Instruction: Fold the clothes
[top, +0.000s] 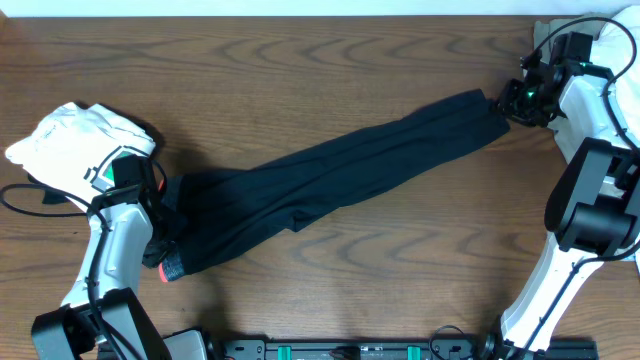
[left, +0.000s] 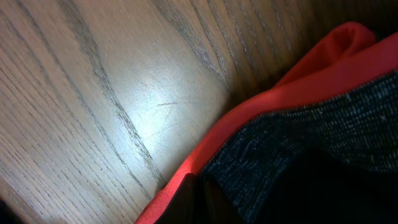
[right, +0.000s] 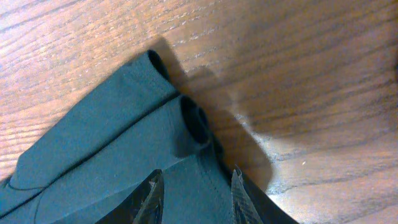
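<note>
1. Left gripper (top: 160, 215) is pressed together, pinching the grey, red-edged waistband (left: 323, 124) of the trousers (top: 330, 180) near the left front of the table (top: 300, 60).
2. Right gripper (right: 194, 196) is spread over the two cuffs (right: 193, 118), at the table's far right.
3. Trousers stretch diagonally across the table's middle.
4. White shirt (top: 70, 140) lies at the table's left edge.

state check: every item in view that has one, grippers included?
Long black soft trousers: unfolded, laid out diagonally at full length.
White shirt with green print: crumpled in a heap.
Left gripper: shut on the trousers' red-edged waistband.
Right gripper: open, fingers apart over the leg cuffs.
</note>
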